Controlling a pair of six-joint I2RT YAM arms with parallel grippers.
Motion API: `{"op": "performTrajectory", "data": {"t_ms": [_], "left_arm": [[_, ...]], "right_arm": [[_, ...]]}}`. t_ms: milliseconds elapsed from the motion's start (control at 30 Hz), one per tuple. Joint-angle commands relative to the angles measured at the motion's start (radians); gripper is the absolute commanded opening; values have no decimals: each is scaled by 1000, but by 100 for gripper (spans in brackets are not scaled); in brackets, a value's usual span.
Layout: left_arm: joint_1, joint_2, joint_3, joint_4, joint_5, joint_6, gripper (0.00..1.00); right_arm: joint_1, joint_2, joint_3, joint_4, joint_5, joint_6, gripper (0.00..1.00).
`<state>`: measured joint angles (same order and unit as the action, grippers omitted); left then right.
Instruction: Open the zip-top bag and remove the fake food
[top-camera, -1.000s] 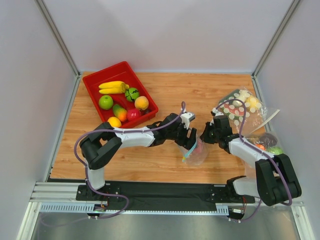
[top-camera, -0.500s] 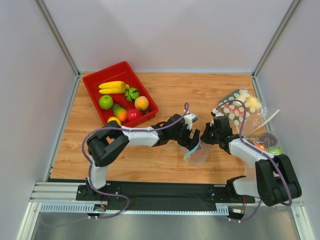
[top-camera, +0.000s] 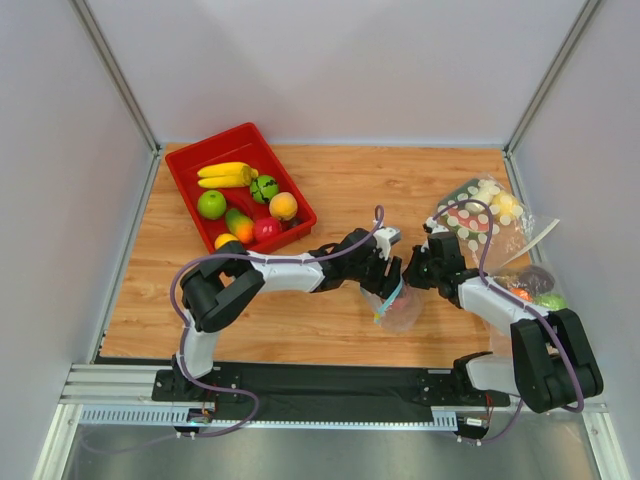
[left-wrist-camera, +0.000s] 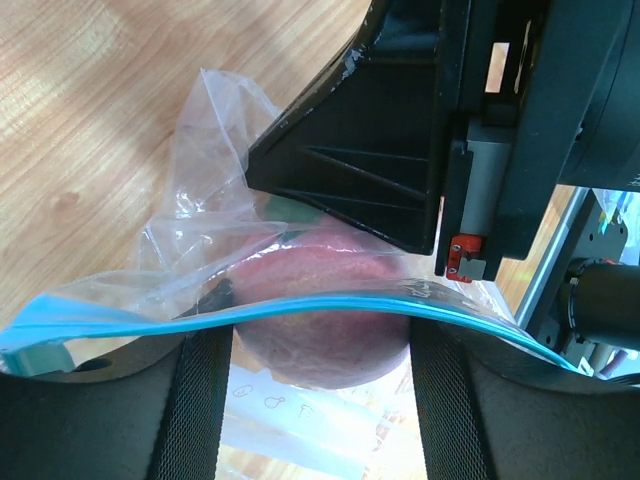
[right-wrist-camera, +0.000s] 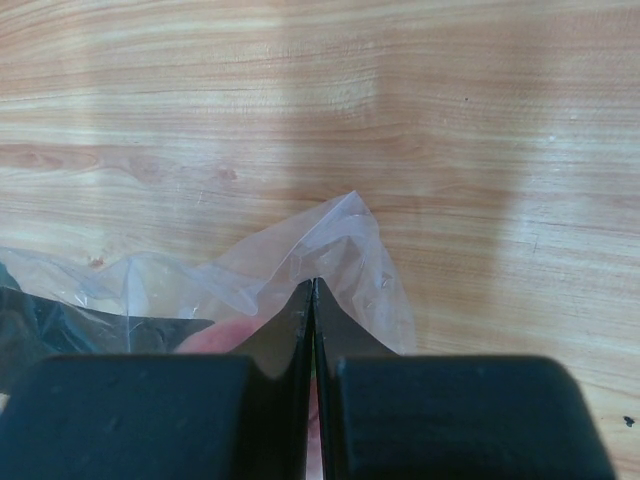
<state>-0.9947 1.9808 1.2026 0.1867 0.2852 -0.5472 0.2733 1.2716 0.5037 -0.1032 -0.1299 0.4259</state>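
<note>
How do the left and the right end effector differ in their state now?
The left end effector has its jaws apart, on either side of the pink fruit inside the zip-top bag; the right end effector is shut, pinching that bag's clear film. Both work on the same bag.

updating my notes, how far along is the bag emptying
Done: right fingers are shut on a fold of the zip-top bag. In hand: left fingers straddle the pink-red fruit behind the blue zip strip; grip unclear. Left: that fruit is not out of the bag yet.

clear bag (top-camera: 398, 308) x3, red tray (top-camera: 228, 148) x1
</note>
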Motion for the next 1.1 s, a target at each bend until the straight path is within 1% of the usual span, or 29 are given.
{"op": "performTrajectory", "data": {"t_ms": [0,133,367,600,700,767,833,1067], "left_arm": [[-7,-8,25,-16,-34,13,39],[-7,-66,5,-39,-55,26,37],[-7,-138,-24,-113,-55,64,38],[-5,-203,-73,-179,-83,98,38],[-4,-229,-96,-182,-95,108,38],[-1,-258,-106,-216,-107,119,39],[10,-287,-121,-237,-127,130,39],[85,-396,-189,-236,-104,135,41]], "right_arm": [[1,-20,-14,8,-4,13,0],[1,-14,-13,8,1,13,0],[3,-14,-13,3,13,13,0],[3,2,-7,3,23,13,0],[1,2,-8,2,23,14,0],[3,2,-8,2,23,14,0],[3,2,-10,2,26,13,0],[1,3,-10,3,24,14,0]]}}
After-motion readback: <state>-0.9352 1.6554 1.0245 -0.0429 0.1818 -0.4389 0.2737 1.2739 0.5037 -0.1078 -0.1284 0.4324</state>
